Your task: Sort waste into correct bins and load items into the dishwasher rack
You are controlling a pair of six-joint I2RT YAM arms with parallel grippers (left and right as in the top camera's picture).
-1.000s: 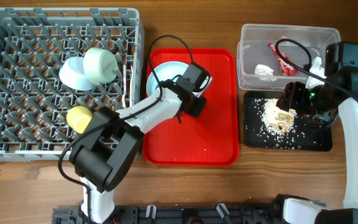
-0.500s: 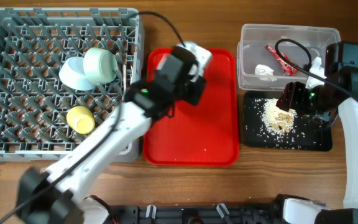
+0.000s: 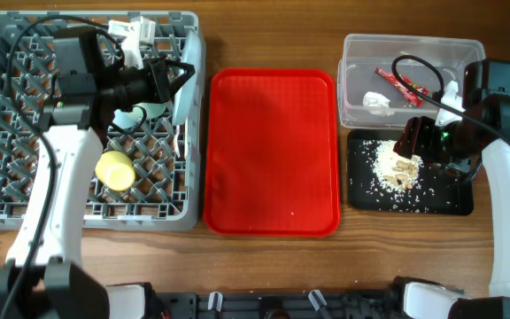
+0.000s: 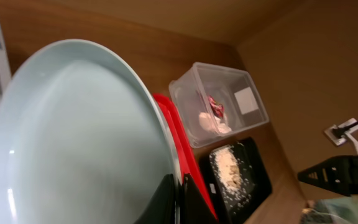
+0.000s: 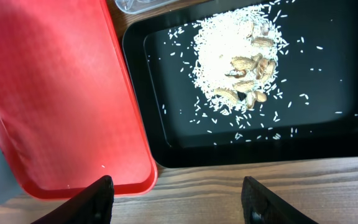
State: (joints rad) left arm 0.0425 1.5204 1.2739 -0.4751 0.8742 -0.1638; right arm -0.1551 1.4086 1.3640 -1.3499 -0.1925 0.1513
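Left gripper (image 4: 179, 195) is clamped on the rim of the round white plate (image 4: 73, 137), with one finger on each face. From overhead the plate shows edge-on, upright and slightly tilted. It is over the right side of the large square grey plastic dishwasher rack (image 3: 87, 220), just inside the rack's right wall. Cannot tell whether its lower edge sits between the pegs.

The left arm lies across the top of the rack and covers most of a pale mint-green bowl (image 3: 136, 115). Only a sliver of the bowl shows, just left of the plate. The small yellow cup (image 3: 113, 168) sits in the rack below the bowl, uncovered. The red rectangular serving tray (image 3: 271, 151) is beside the rack, to its right.

Right gripper (image 5: 179, 194) has its fingers spread wide with nothing between them. It hangs over the shallow black rectangular tray (image 5: 328, 93). The beige crumbly food scraps (image 5: 241, 62) are heaped in the black tray, with loose grains scattered around the heap.

The clear rectangular plastic tub (image 3: 354, 53) is behind the black tray, close to it. It holds the red candy-like wrapper (image 3: 401, 84) and the small crumpled white paper wad (image 3: 377, 102). A black cable from the right arm crosses above the tub.
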